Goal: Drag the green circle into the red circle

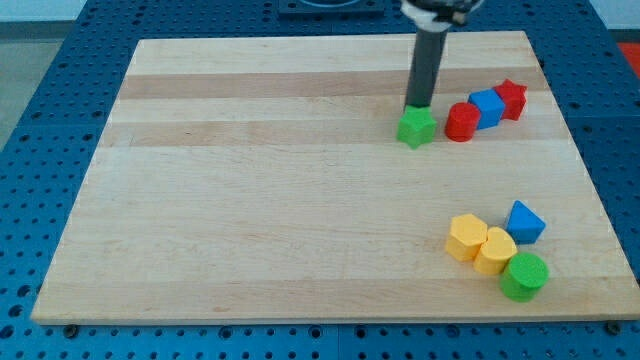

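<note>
The green circle (524, 276) lies near the board's bottom right corner, touching a yellow block (494, 251). The red circle (461, 122) lies at the upper right, at the left end of a row with a blue block (487, 108) and a red block (511, 99). My tip (418, 106) stands at the top edge of a green star-like block (417, 128), just left of the red circle and far above the green circle.
A second yellow block (465, 237) and a blue triangular block (525, 222) sit beside the green circle in the bottom right cluster. The wooden board (250, 200) rests on a blue perforated table.
</note>
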You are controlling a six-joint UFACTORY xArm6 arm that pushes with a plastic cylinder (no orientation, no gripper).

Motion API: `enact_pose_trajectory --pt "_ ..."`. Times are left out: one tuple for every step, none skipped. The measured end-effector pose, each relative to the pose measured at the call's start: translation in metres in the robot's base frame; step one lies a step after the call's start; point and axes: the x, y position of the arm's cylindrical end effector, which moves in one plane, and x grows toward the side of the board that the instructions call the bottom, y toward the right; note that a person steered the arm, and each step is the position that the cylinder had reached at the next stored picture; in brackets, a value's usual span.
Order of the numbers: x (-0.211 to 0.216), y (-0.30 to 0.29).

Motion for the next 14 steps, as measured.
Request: enact_pose_trajectory --pt "0.021 -0.035" --pt "0.028 -0.053" --pt "0.028 -0.057" --pt "0.078 -0.099" --pt "0.153 -0.118" --pt "0.229 -0.096" --pt "0.251 -0.065" --pt "0.25 0.037" --pt "0.25 0.14" --pt "0.25 0.145" --pt "0.247 0.145" --pt "0.216 0.129" --pt "0.164 0.114" --pt "0.125 0.095"
